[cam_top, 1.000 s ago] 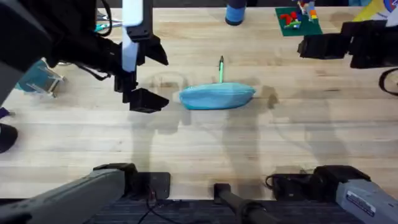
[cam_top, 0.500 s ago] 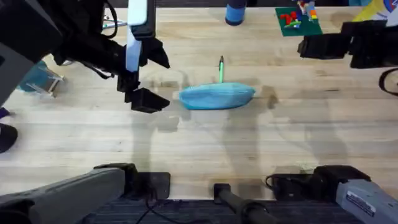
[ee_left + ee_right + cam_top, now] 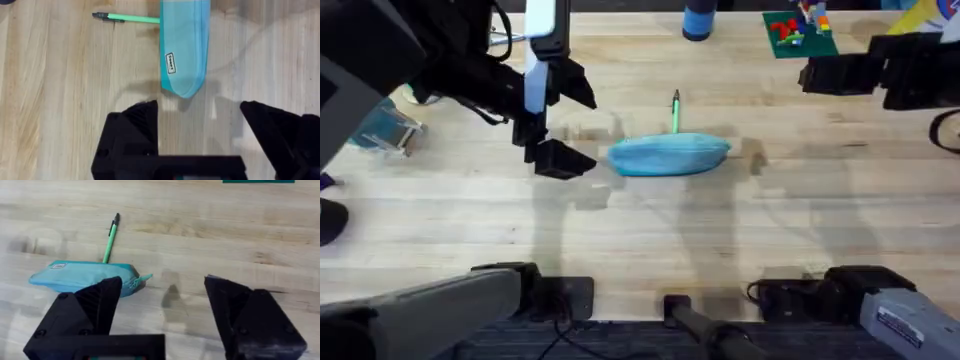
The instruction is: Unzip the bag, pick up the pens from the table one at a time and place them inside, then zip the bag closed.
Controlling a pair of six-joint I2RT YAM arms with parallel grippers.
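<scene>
Left gripper (image 3: 560,125) edged closer to bag (image 3: 669,155), fingers spread; right gripper (image 3: 162,305) spread too, unzip step pending, needs zipper grab w/ bag pinned

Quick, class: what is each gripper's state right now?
Left gripper: open, holding nothing, near the light blue fabric pouch.
Right gripper: open, holding nothing.
</scene>
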